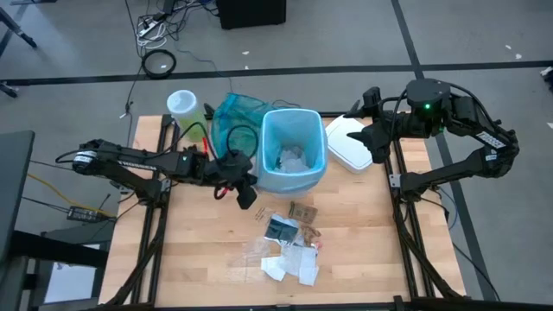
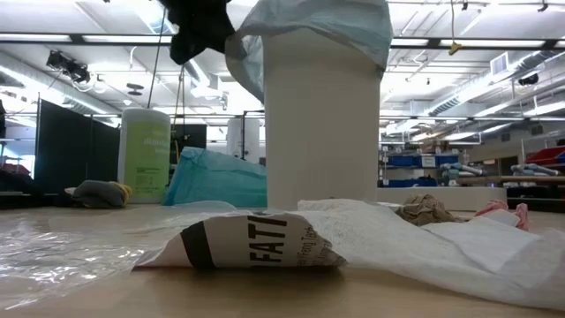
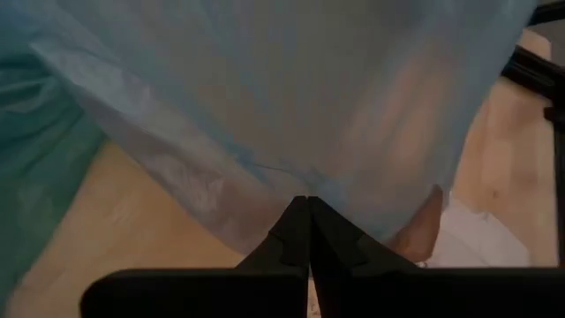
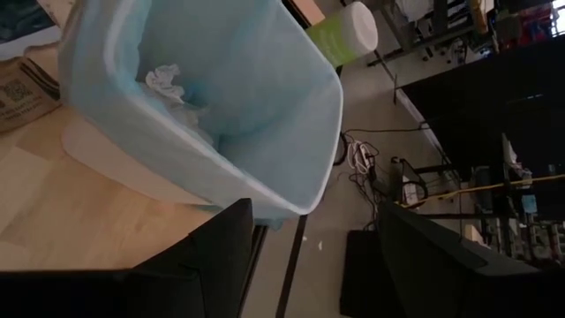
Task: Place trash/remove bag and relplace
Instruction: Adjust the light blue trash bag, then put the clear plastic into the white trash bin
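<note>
A white bin point(image 1: 292, 177) stands at the table's far middle, lined with the light blue bag point(image 1: 270, 130), whose rim folds over the bin's top point(image 2: 318, 26). Crumpled white trash point(image 4: 163, 79) lies inside. More trash point(image 1: 289, 246) is scattered on the table in front of the bin: paper, wrappers and clear plastic point(image 2: 256, 243). My left gripper point(image 1: 246, 194) is shut at the bin's near left corner, its tips at the bag's overhang point(image 3: 306, 205). My right gripper point(image 4: 309, 265) hangs open, high beside the bin's right side point(image 1: 363, 131). My left gripper's shut fingertips point(image 3: 296, 221) meet the lower edge of the bag's overhang point(image 3: 265, 172) on the bin's outer wall, slanting down from the table's left. Whether a layer of film is pinched between them or they only lie against it, I cannot tell.
A darker teal bag point(image 1: 235, 112) and a wipes canister point(image 1: 183, 104) sit at the far left behind the bin. A flat white box point(image 1: 348, 142) lies right of the bin under my right arm. Bare wood shows at the near left point(image 1: 190, 259).
</note>
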